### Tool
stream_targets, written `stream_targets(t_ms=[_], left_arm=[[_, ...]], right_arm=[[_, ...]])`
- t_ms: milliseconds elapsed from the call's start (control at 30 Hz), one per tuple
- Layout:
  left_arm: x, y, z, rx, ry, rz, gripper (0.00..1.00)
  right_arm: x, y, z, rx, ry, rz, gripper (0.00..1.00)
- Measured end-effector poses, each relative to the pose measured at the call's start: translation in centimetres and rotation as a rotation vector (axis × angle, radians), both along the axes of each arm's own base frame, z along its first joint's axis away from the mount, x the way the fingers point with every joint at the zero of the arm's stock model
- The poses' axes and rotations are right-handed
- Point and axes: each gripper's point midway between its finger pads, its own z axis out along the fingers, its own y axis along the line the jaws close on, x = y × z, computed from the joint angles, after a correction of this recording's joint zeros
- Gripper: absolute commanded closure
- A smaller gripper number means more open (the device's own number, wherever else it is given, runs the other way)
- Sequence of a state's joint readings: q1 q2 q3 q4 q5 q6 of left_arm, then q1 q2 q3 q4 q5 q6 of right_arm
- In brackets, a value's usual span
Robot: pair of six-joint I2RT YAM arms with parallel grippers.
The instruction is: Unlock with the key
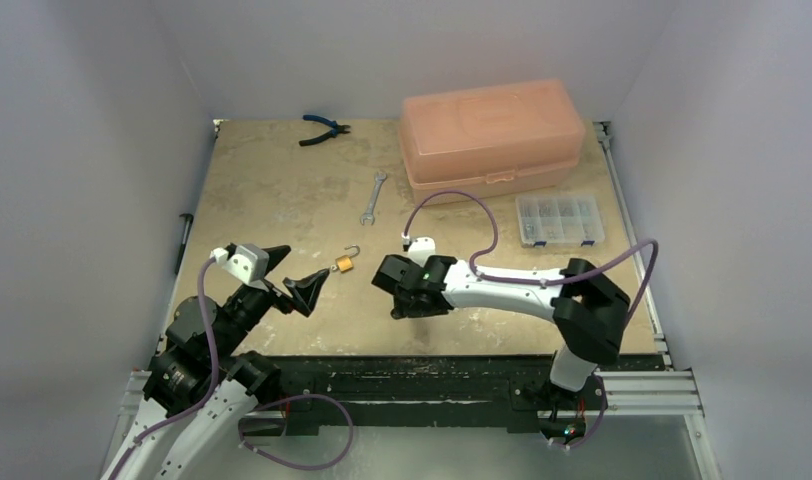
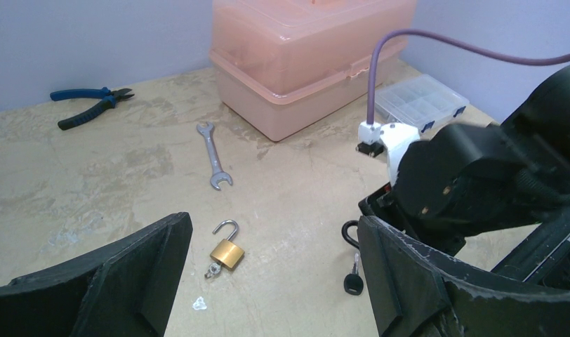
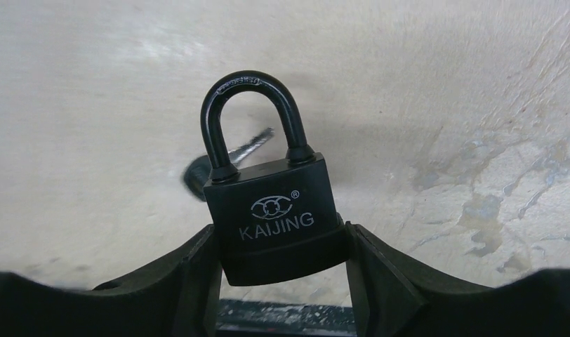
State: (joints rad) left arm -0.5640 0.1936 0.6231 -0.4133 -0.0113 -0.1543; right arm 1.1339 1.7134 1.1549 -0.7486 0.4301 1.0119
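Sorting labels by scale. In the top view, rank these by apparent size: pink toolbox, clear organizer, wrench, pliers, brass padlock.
1. pink toolbox
2. clear organizer
3. wrench and pliers: these look about alike, so they are not ranked against each other
4. brass padlock

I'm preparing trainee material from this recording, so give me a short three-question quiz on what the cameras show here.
1. True or false: the right gripper is shut on the black padlock.
2. The brass padlock has its shackle: A) swung open, B) locked shut, C) missing.
3. Fill in: the left gripper is ____.
Key: 1 true; 2 A; 3 open.
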Motion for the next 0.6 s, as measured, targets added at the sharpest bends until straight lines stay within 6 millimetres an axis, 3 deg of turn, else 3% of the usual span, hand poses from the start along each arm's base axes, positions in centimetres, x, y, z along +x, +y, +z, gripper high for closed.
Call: stream_targets(t_ms=[333, 600], left_arm=[[0.0, 0.0, 0.0, -0.007, 0.006, 0.0, 0.07], [0.9, 0.2, 0.0, -0.103, 0.139, 0.074, 0.13]], right_arm=[[0.4, 2.7, 9.4, 0.261, -0.081, 0.035, 0.78], [-0.9, 2.9, 12.5, 0.364, -0.055, 0.059, 0.78]])
